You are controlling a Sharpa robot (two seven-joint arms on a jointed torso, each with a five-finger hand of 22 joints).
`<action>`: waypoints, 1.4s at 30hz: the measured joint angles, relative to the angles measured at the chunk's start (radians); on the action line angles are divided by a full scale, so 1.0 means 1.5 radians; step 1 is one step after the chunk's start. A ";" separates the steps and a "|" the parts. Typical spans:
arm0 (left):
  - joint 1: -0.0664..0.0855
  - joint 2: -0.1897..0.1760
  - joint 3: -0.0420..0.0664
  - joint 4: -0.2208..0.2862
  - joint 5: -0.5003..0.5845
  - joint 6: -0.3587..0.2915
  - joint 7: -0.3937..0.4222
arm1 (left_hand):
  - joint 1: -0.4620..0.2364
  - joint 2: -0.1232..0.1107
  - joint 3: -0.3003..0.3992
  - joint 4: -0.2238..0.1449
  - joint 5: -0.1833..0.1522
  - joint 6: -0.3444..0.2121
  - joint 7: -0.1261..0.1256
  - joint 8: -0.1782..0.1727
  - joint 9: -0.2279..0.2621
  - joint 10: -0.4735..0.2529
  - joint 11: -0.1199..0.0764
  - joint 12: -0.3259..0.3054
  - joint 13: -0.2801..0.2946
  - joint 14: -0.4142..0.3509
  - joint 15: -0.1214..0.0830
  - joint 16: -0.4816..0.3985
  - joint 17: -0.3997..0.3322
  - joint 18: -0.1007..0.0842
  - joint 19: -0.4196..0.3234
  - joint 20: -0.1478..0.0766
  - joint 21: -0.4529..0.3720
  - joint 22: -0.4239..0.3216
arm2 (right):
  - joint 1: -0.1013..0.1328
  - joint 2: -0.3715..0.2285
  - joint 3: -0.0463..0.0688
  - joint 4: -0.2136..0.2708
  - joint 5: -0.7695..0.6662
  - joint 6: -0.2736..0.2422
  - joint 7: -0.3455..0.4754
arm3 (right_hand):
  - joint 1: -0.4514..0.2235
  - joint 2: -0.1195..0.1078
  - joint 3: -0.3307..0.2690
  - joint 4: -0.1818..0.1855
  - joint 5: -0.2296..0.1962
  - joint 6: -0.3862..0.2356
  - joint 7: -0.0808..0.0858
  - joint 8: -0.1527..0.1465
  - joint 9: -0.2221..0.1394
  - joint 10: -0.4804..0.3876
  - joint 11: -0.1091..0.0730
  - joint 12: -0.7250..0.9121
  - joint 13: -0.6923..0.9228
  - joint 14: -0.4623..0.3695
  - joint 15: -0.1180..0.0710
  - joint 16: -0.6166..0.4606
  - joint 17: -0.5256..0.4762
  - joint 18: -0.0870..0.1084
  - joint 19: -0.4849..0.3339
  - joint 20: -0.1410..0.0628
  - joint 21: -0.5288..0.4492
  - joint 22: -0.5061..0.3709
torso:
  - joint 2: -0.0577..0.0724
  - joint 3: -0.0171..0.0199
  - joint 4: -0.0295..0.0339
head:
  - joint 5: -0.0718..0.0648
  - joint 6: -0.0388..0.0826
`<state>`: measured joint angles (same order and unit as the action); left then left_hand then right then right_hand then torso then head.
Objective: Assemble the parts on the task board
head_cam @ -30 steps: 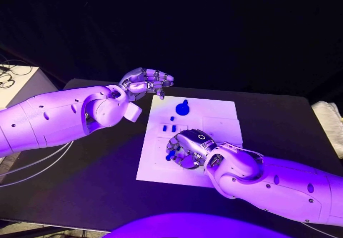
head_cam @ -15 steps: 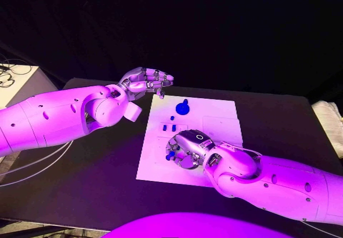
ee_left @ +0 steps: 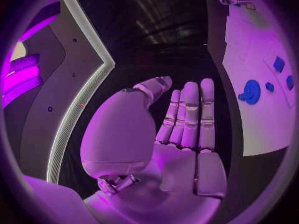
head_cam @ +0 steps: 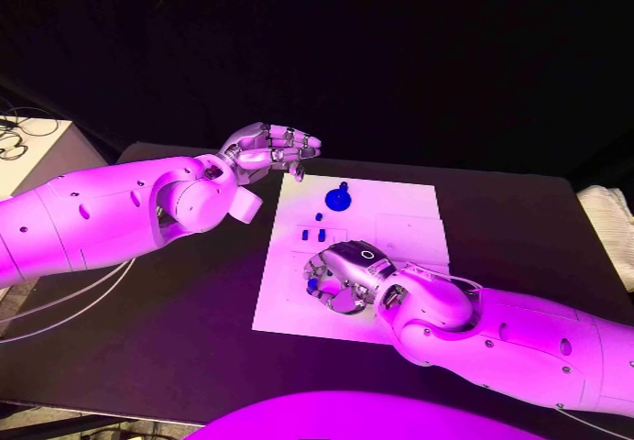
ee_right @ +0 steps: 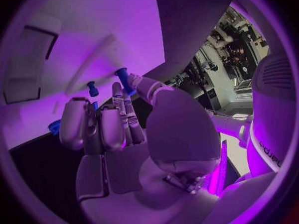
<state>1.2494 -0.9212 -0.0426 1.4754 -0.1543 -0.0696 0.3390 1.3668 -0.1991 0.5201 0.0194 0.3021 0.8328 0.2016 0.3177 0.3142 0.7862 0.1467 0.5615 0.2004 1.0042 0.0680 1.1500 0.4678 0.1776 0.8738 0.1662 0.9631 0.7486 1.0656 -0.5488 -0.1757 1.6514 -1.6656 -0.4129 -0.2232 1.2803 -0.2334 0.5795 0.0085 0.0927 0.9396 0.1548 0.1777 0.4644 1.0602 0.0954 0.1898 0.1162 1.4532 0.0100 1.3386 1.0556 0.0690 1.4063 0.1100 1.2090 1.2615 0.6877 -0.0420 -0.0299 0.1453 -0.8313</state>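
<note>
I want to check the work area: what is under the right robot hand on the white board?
Under the right robot hand lies the task board. A small blue part shows at its fingertips, another stands nearby. The board beneath the palm is covered.

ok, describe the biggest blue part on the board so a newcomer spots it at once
Start at the white task board mid-table. At its far end, near the left robot hand, lies the round blue part. It is a disc with a small knob, far larger than the small blue pieces nearer the middle.

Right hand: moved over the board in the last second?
Barely. In the head view the right hand sits at nearly the same spot on the task board, perhaps slightly nearer the two small blue parts.
</note>
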 measured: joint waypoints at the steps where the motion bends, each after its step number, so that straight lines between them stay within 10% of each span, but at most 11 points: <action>1: 0.000 0.000 0.000 0.000 0.000 0.000 0.000 | 0.000 0.000 0.000 0.000 0.000 0.000 0.000 0.000 0.000 0.000 0.000 0.000 0.000 0.000 0.000 0.000 0.000 0.000 0.000 0.000 0.000 0.000 | 0.000 0.000 0.000 0.000 0.000 0.000 0.000 | -0.002 -0.004 -0.005 0.000 0.000 -0.004 0.000 -0.001 0.000 -0.007 0.001 0.003 0.001 -0.001 0.001 0.000 -0.004 0.000 -0.002 0.002 -0.006 -0.004 | 0.000 0.0000 0.0000 | 0.000 0.000; 18: 0.000 -0.001 0.000 0.001 0.000 0.000 -0.002 | 0.000 0.000 0.000 0.000 0.000 0.000 0.000 0.000 0.000 0.000 0.000 0.000 0.000 0.000 0.000 0.000 0.000 0.000 0.000 0.000 0.000 0.000 | 0.000 -0.011 0.000 0.008 0.008 -0.018 0.011 | 0.025 0.004 -0.088 0.010 0.012 -0.041 0.001 -0.021 -0.006 -0.125 0.015 0.058 0.012 -0.056 0.016 -0.042 -0.099 0.026 -0.061 0.013 -0.122 -0.089 | 0.000 0.0008 -0.0004 | 0.000 -0.001; 22: 0.000 -0.001 0.000 0.000 0.000 0.001 -0.002 | 0.000 0.000 0.000 0.000 0.000 0.000 0.000 0.000 0.000 0.000 0.000 0.000 0.000 0.000 0.000 0.000 0.000 0.000 0.000 0.000 0.000 0.000 | 0.000 -0.027 0.000 0.020 0.013 -0.032 0.015 | 0.124 0.022 -0.250 0.093 0.033 -0.072 -0.009 -0.036 -0.008 -0.250 0.035 0.143 0.028 -0.141 0.035 -0.062 -0.201 0.052 -0.128 0.032 -0.257 -0.184 | 0.000 0.0009 -0.0004 | -0.001 0.001; 26: 0.000 -0.001 0.000 0.000 0.000 0.001 -0.003 | 0.000 0.000 0.000 0.000 0.000 0.000 0.000 0.000 0.000 0.000 0.000 0.000 0.000 0.000 0.000 0.000 0.000 0.000 0.000 0.000 0.000 0.000 | 0.006 -0.060 0.002 0.043 0.029 -0.047 0.022 | 0.184 0.015 -0.293 0.181 0.035 -0.081 -0.006 -0.036 -0.004 -0.292 0.037 0.216 0.042 -0.166 0.037 -0.055 -0.238 0.052 -0.138 0.036 -0.287 -0.203 | -0.001 0.0008 -0.0005 | -0.005 0.003; 32: 0.000 -0.001 0.000 -0.001 0.000 0.001 -0.003 | 0.000 0.000 0.000 0.000 0.000 -0.002 0.002 0.002 0.000 0.000 0.000 0.000 -0.001 0.000 0.000 0.000 -0.001 0.000 0.000 0.000 0.000 -0.001 | 0.044 -0.144 0.009 0.087 0.123 -0.071 0.043 | 0.168 0.032 -0.282 0.186 0.027 -0.051 0.015 -0.026 0.001 -0.184 0.015 0.274 0.039 -0.091 0.016 -0.008 -0.159 0.043 -0.059 0.015 -0.164 -0.110 | -0.003 0.0008 -0.0020 | -0.017 0.012; 36: 0.000 -0.002 0.000 -0.002 0.000 0.001 -0.003 | 0.000 0.000 0.000 0.000 0.000 -0.002 0.002 0.002 0.000 0.000 0.000 0.000 -0.001 0.000 0.000 0.000 -0.001 0.000 0.000 0.000 0.000 -0.001 | 0.075 -0.213 0.011 0.107 0.202 -0.079 0.050 | 0.118 0.041 -0.295 0.186 -0.004 -0.027 0.006 -0.020 0.001 -0.082 0.014 0.274 0.031 -0.034 0.001 0.022 -0.071 0.029 -0.011 0.002 -0.076 -0.041 | -0.006 0.0010 -0.0047 | -0.031 0.018; 42: 0.000 -0.002 -0.001 -0.002 0.001 0.002 -0.004 | 0.000 0.000 0.000 0.000 0.000 -0.002 0.002 0.002 0.000 0.000 0.000 0.000 -0.001 0.000 0.000 0.000 -0.001 0.000 0.000 0.000 0.000 -0.001 | 0.096 -0.298 0.012 0.121 0.294 -0.074 0.044 | 0.073 0.041 -0.333 0.185 0.003 0.005 -0.016 0.008 0.014 0.059 -0.023 0.342 0.113 0.008 -0.027 0.050 0.028 0.005 0.034 -0.025 0.021 0.027 | -0.011 0.0012 -0.0086 | -0.055 0.020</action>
<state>1.2487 -0.9248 -0.0440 1.4719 -0.1528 -0.0668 0.3337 1.3668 -0.1991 0.5201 0.0194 0.3021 0.8293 0.2050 0.3213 0.3140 0.7863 0.1466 0.5613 0.1987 1.0042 0.0680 1.1500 0.4670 0.1775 0.8738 0.1662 0.9631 0.7477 1.2091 -0.9954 -0.1580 1.8332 -1.2243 -0.5232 -0.1569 1.3895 -0.1725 0.0799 0.2867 0.0976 0.9477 0.1312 0.1896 0.4857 1.1492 0.0609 0.7032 0.2864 1.4658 -0.0306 1.4141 1.0972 0.0761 1.4567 0.0718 1.2406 1.3019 0.6711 -0.0402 -0.0429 0.0631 -0.8010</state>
